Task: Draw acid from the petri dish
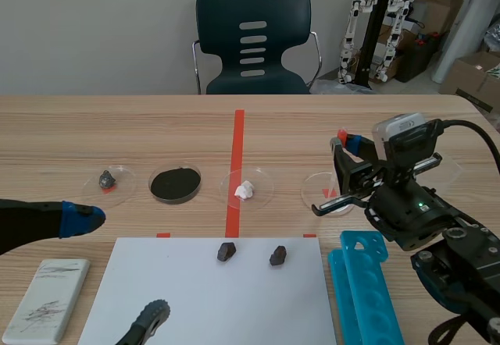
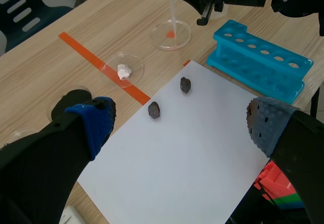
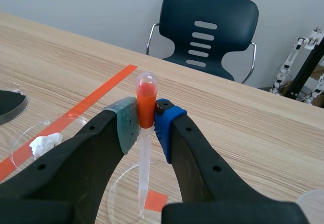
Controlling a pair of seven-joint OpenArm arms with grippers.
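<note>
My right gripper [image 1: 342, 158] is shut on a clear pipette [image 3: 145, 110] with an orange-red bulb, held upright. Its thin tip reaches down into a clear petri dish [image 3: 120, 187] that lies over a red tape square, right of the red centre line [image 1: 236, 173]. In the left wrist view the same dish [image 2: 172, 34] shows with the pipette [image 2: 173, 11] standing in it. Whether liquid is in the dish cannot be made out. My left gripper [image 2: 177, 117] is open, hovering over the white sheet [image 2: 172, 158] at the table's near left, far from the dish.
Three more dishes stand in a row: a white lump [image 1: 245, 190], black powder [image 1: 175, 184], a grey stone [image 1: 107, 179]. Two dark stones [image 1: 226, 251] [image 1: 277, 255] lie on the sheet. A blue tube rack [image 1: 367, 290] is under my right arm. A white block [image 1: 47, 302] lies near left.
</note>
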